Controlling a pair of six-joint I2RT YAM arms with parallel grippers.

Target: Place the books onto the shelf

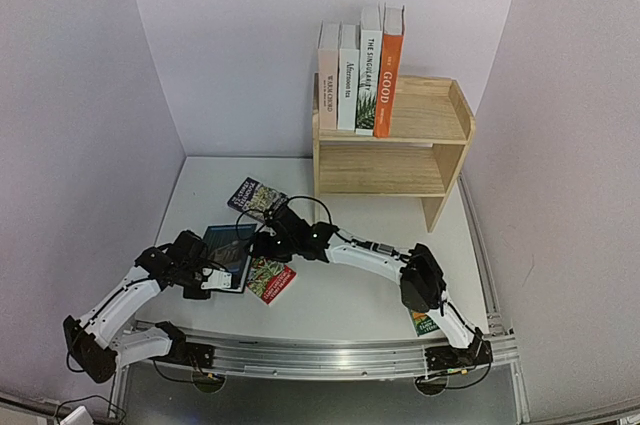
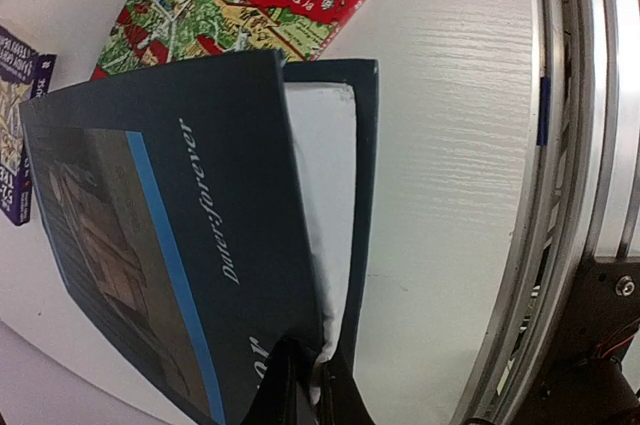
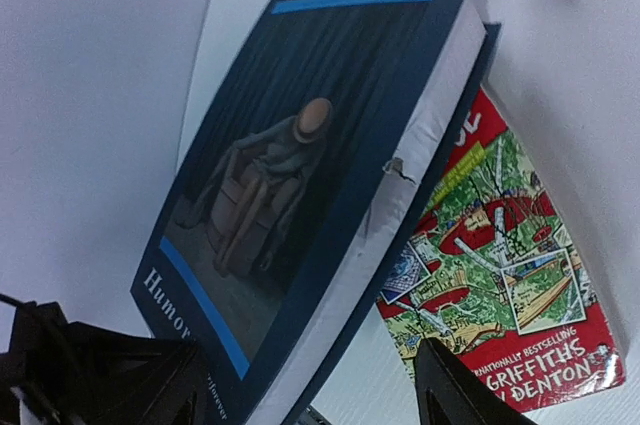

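Note:
The dark blue "Humor" book [image 1: 228,241] [image 2: 150,245] [image 3: 300,145] is tilted up off the table. My left gripper [image 1: 215,277] [image 2: 308,370] is shut on the book's near edge, pinching cover and pages. My right gripper [image 1: 262,243] [image 3: 300,400] is open, one finger on each side of that book's far end. A red illustrated book [image 1: 272,280] [image 2: 240,5] [image 3: 500,285] lies flat beside it. A purple book [image 1: 256,197] [image 2: 15,135] lies behind them. The wooden shelf [image 1: 440,150] stands at the back right. Several books stand upright on its top, among them the orange "GOOD" [image 1: 389,75].
A green book [image 1: 424,324] lies near the table's front edge, partly under my right arm. A metal rail [image 1: 320,355] [image 2: 570,145] runs along the near edge. White walls enclose the table on three sides. The shelf's lower tier [image 1: 380,173] holds nothing.

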